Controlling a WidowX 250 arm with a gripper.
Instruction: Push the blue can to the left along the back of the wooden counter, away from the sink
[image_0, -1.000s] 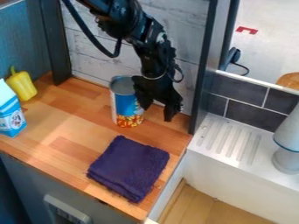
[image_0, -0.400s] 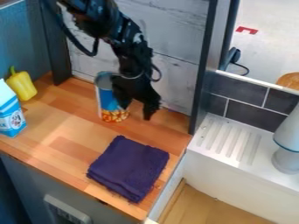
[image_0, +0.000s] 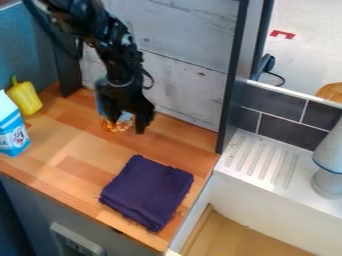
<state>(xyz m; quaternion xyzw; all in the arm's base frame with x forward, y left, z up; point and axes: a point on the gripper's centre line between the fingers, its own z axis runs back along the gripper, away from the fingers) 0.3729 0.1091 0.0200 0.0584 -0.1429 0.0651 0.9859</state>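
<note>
Leftmost, up and to the left of the folded purple cloth (image_0: 147, 192), a blue-and-white carton (image_0: 13, 131) is cut off by the view's edge. A yellow pepper (image_0: 26, 98) stands just behind it, farther back from the cloth. The wooden counter (image_0: 73, 145) stretches from these to the cloth, its front edge running slantwise down to the cloth's near side.

Beyond the cloth, toward the back wall, is a can (image_0: 102, 102), mostly hidden behind the gripper (image_0: 128, 124); a strip of blue side and a patch of orange-and-white label show. The gripper's two tips are spread apart, with some of the label visible between them; whether either touches the can is hard to make out. The black arm comes in from the top left, beyond the cloth, and blends into a dark post behind it.

Bare wood separates the gripper from the cloth, whose right side lies near the counter's right edge. Beyond that edge, right of the cloth, are a white ridged ledge (image_0: 260, 160) and a lower wooden surface (image_0: 220, 235), cut off below. Farther right of the cloth, a pale grey vessel (image_0: 327, 180) on the ledge runs out of view.
</note>
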